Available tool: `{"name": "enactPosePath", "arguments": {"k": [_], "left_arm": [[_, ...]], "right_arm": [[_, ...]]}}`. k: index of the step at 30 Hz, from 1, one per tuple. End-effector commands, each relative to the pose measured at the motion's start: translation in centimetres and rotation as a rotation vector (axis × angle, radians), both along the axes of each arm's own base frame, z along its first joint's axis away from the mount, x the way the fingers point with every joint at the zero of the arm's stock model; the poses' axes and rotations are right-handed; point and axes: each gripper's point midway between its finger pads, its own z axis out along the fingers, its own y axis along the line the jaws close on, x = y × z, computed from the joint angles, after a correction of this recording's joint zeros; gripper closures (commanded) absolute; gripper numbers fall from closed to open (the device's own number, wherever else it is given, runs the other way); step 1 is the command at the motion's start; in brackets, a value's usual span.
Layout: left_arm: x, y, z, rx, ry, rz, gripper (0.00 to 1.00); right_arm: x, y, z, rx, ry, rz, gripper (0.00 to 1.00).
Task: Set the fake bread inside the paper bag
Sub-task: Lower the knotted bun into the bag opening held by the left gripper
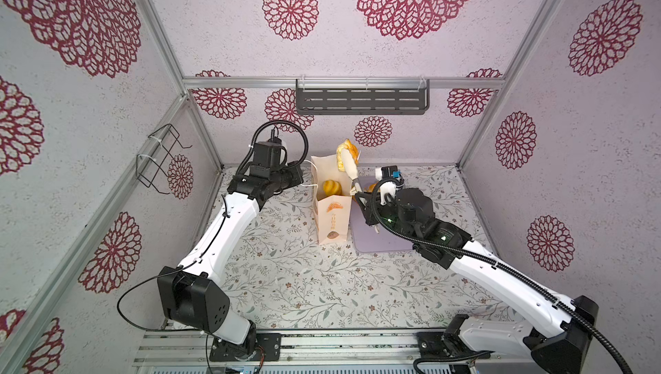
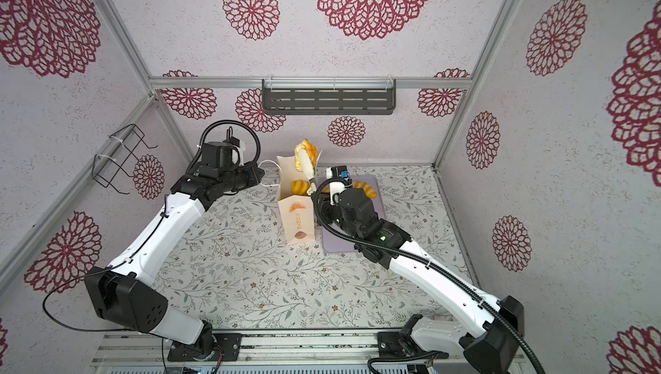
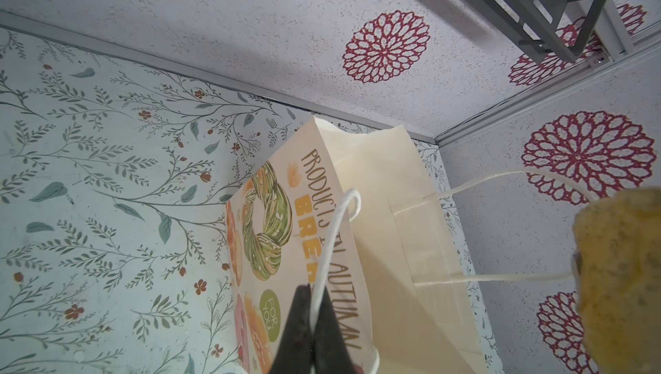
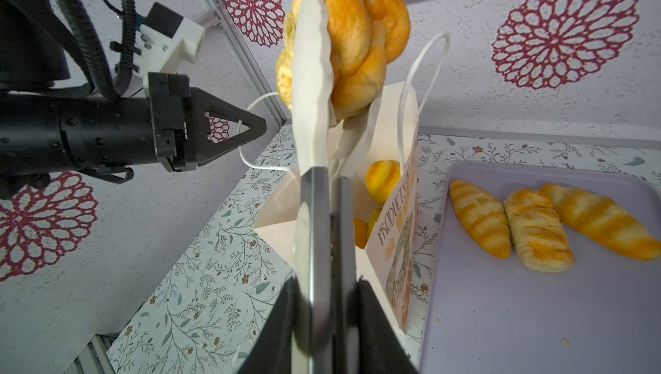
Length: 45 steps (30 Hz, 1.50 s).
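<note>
Where the paper bag (image 1: 331, 218) stands: upright near the far edge of the table (image 1: 304, 282), about mid-width, with its mouth open.
Left gripper (image 3: 314, 291): jaws fully closed, pinching the white cord handle (image 3: 339, 218) on the bag's left side.
Right gripper (image 4: 327, 293): jaws clamped on the metal arms of the tongs (image 4: 313, 193).
Tongs: arms pressed almost together, with the white scalloped tips gripping the knotted bread (image 4: 357, 39).
Knotted bread: raised clear of the table, over the far rim of the bag's mouth. Contact with the rim cannot be told.
Bread in bag (image 4: 382, 179): round golden pieces show through the mouth. Their count is unclear.
Lilac tray (image 4: 536, 318): flat on the table, just beside the bag's right side.
Bread on tray: three pieces lie side by side near the tray's far edge, namely the inner striped roll (image 4: 479, 218) on the bag side, the middle flaky roll (image 4: 536, 229) and the outer striped roll (image 4: 601, 222). Neighbours touch.
</note>
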Motion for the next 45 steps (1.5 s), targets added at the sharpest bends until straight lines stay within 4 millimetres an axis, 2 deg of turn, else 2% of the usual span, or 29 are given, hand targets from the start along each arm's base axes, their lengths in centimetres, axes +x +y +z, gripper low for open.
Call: {"name": "enactPosePath", "arguments": {"k": [1, 18, 22, 24, 29, 45], "left_arm": [[-0.1, -0.4, 0.7, 0.011, -0.021, -0.018, 1.00], [-0.1, -0.3, 0.7, 0.011, -0.020, -0.016, 1.00], [-0.1, -0.3, 0.7, 0.012, -0.020, -0.018, 1.00], [-0.2, -0.3, 0.8, 0.011, -0.022, -0.017, 1.00], [-0.2, -0.3, 0.8, 0.013, -0.024, -0.019, 1.00], [-0.2, -0.3, 0.9, 0.012, -0.024, -0.019, 1.00]], "right_arm": [[0.2, 0.1, 5.1, 0.081, -0.127, -0.016, 0.97], [1.1, 1.8, 2.2, 0.029, -0.065, -0.001, 0.95], [1.1, 2.1, 2.0, 0.032, -0.055, 0.003, 0.88], [1.1, 2.2, 1.9, 0.030, -0.047, 0.006, 0.80], [1.2, 2.4, 1.9, 0.032, -0.043, 0.006, 0.66], [1.1, 2.1, 2.3, 0.045, -0.048, -0.002, 0.55]]}}
